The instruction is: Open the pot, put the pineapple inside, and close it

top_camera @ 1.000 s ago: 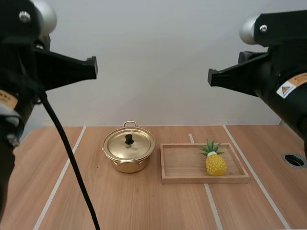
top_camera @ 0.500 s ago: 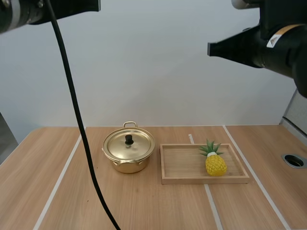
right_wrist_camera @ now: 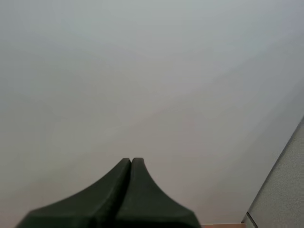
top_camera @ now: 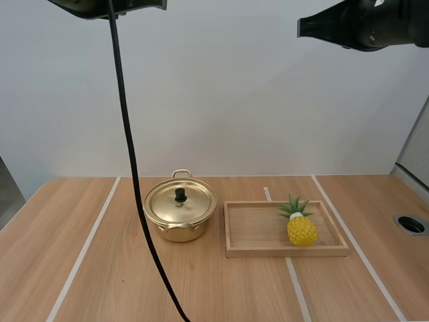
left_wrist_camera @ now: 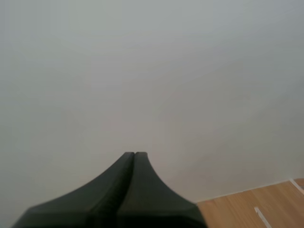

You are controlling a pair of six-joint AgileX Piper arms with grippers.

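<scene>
Left end effector [left_wrist_camera: 134, 154] and right end effector [right_wrist_camera: 131, 160] both clenched empty; pot [top_camera: 179, 231] toward the far edge of the counter [top_camera: 80, 268], lid [top_camera: 194, 204] on. Tiny knob [top_camera: 180, 195]; an off-centre pinch could slip.

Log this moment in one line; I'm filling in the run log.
left gripper: shut, raised | right gripper: shut, raised | pot: lid on | pineapple: in wooden tray | step: lid not yet lifted

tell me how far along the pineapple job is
Nothing is done: the lid sits on the pot and the pineapple stands in the wooden tray. Nothing in hand: left hand and right hand are shut, empty, up high. Left: lift lid, load pineapple, close.
</scene>
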